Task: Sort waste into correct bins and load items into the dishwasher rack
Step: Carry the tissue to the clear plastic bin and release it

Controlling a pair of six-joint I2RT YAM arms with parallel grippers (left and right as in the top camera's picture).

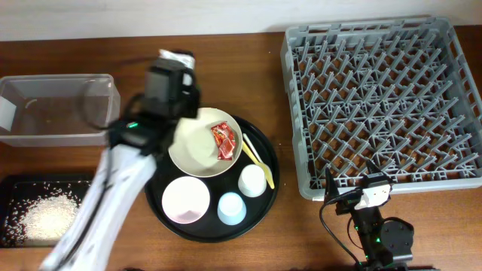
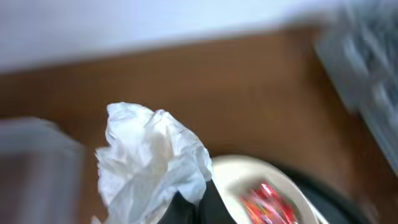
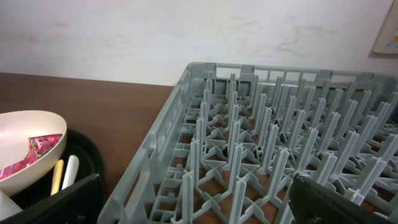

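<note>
My left gripper is shut on the crumpled white tissue wad and holds it above the table, between the clear tub and the cream bowl. In the left wrist view the tissue hangs from the dark jaws. The red wrapper lies in the cream bowl. Rice grains lie in the shallow black tray. The pink bowl, blue cup, white cup and yellow cutlery sit together. My right gripper is open and empty at the grey rack's front left corner.
The bowls, cups and cutlery sit on a large round black tray at the table's middle. The clear tub stands at the far left with the shallow black tray in front of it. The rack fills the right side. A wall runs behind the table.
</note>
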